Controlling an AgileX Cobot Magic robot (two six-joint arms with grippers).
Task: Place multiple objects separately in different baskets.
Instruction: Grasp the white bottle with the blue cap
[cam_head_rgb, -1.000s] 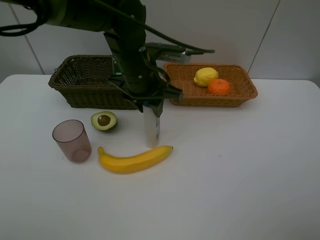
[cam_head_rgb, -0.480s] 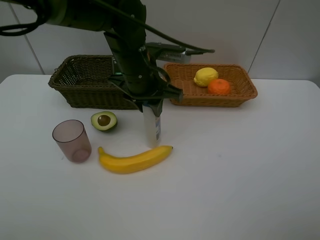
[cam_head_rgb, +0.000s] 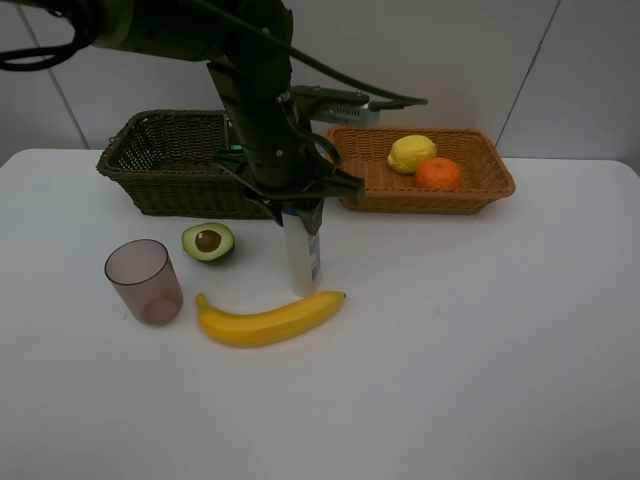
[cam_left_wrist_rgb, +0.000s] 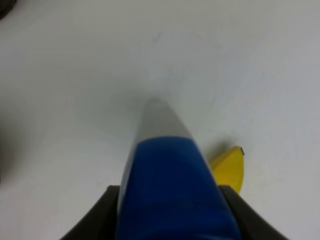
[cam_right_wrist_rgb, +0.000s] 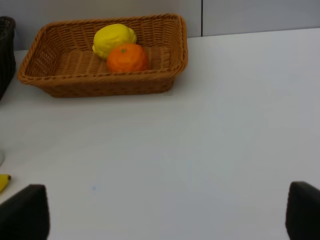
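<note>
Our left hand (cam_head_rgb: 300, 214) grips the bottle (cam_head_rgb: 301, 262) top, mid frame. It hasn't moved vs. before; lift's not started yet, we think.

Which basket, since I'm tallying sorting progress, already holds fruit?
The shallow orange-tan basket on the right: a lemon and an orange lie in it. The deeper dark olive-brown basket shows none where visible.

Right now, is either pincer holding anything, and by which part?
The left pincer grips the bottle by its blue cap, with the bottle upright. The right pincer is open and holds nothing.
</note>
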